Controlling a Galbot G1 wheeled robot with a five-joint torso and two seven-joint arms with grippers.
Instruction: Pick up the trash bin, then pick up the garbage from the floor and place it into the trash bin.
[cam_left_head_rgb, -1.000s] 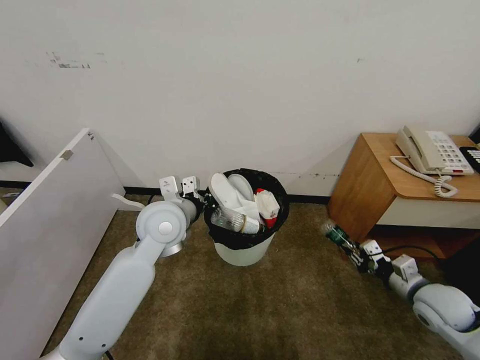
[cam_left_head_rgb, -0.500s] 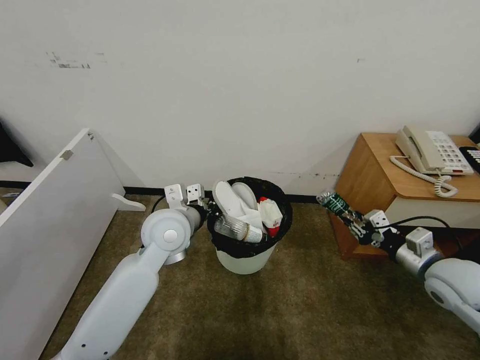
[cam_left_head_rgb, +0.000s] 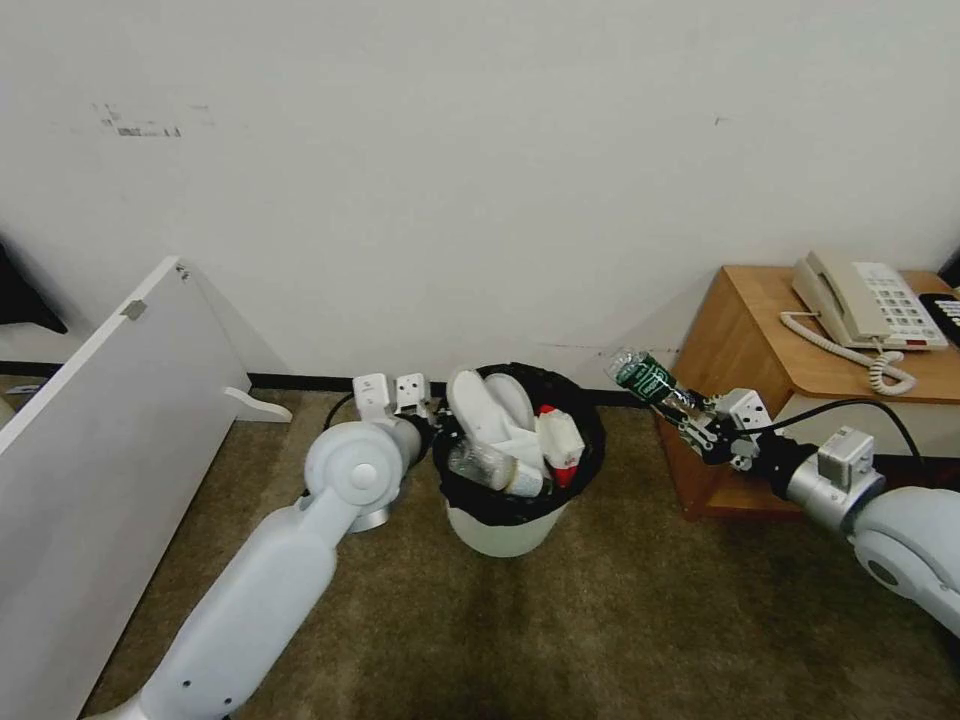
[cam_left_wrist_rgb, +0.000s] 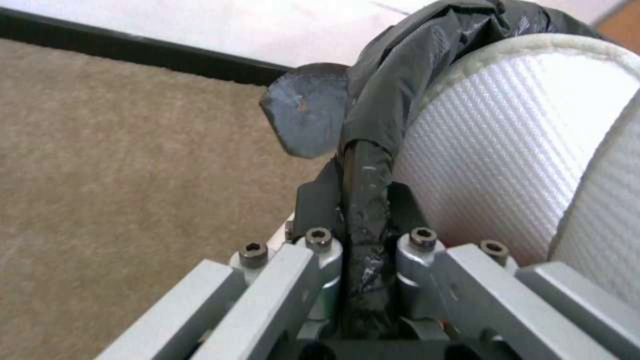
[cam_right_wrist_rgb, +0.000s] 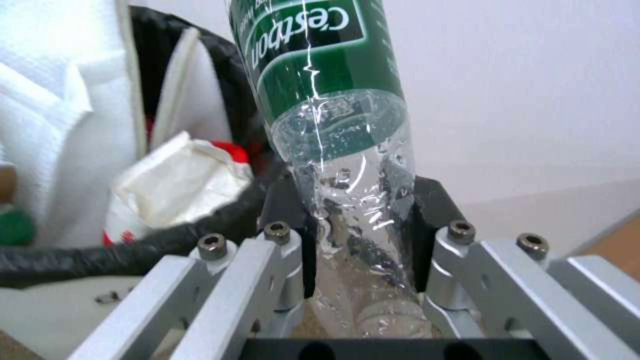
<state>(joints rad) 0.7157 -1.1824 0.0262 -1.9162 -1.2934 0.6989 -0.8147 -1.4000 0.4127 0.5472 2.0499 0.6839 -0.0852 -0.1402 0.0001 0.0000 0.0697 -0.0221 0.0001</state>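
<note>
The trash bin is white with a black bag over its rim, held above the brown carpet. My left gripper is shut on its near-left rim; in the left wrist view the left gripper pinches the bagged rim. Inside lie white slippers, a red-white wrapper and a clear bottle. My right gripper is shut on a green-labelled bottle, in the air just right of the bin's rim. The right wrist view has that bottle clamped in the right gripper.
A wooden cabinet with a telephone stands at the right, close behind my right arm. A white board leans at the left. The white wall runs right behind the bin. Open carpet lies in front.
My right gripper has risen and moved left with the bottle, from low by the cabinet to beside the bin's rim. The left arm has carried the bin slightly to the right.
</note>
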